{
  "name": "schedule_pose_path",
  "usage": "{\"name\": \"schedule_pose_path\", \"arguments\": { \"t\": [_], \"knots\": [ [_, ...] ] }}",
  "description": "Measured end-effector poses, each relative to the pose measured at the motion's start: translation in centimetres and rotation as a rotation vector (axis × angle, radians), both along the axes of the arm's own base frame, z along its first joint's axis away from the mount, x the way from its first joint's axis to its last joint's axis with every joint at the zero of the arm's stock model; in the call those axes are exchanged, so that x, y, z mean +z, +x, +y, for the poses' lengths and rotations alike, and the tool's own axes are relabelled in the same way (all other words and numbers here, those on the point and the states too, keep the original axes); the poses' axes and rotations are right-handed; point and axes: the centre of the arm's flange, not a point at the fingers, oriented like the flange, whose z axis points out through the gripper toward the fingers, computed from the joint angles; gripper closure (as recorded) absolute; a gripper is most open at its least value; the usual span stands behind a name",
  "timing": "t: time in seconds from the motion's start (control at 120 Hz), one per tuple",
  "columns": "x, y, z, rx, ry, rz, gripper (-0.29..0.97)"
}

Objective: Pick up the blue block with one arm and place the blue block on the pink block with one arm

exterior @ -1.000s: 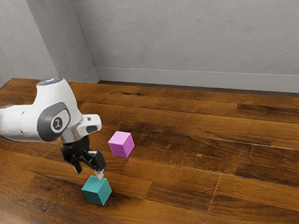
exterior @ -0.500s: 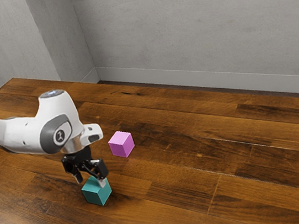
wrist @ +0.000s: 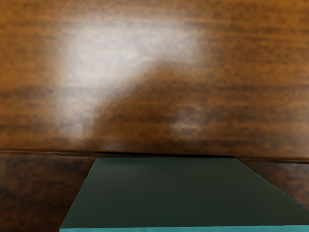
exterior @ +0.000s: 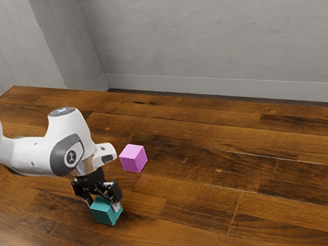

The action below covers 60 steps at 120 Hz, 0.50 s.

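Your fingers (exterior: 113, 194) low over blue block (exterior: 108, 213), spread open, one each side of its top; you can't confirm either touches it; block sits flat on tabletop (exterior: 232, 174), near left; pink block (exterior: 133, 158) farther back and right of it, well apart, nothing on it; wrist view: blue block (wrist: 178, 193) top face just under hand.

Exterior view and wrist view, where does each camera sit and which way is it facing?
Exterior view: beside the arm, looking down across the wooden surface at the blue block and pink block; the white arm and black gripper show.
Wrist view: at the gripper, facing down at the blue block under it and the wooden surface beyond.
Shared: the blue block and the wooden surface.
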Motion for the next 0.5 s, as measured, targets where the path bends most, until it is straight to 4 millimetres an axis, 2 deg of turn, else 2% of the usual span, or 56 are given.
{"name": "schedule_pose_path", "arguments": {
  "t": [0.2,0.358,0.5],
  "knots": [
    [-0.6,0.1,-0.4,0.004,-0.002,0.000,0.00],
    [-0.1,0.2,-0.5,0.011,-0.003,-0.011,0.26],
    [0.7,0.3,-0.4,0.012,0.005,-0.025,0.35]
  ]
}}
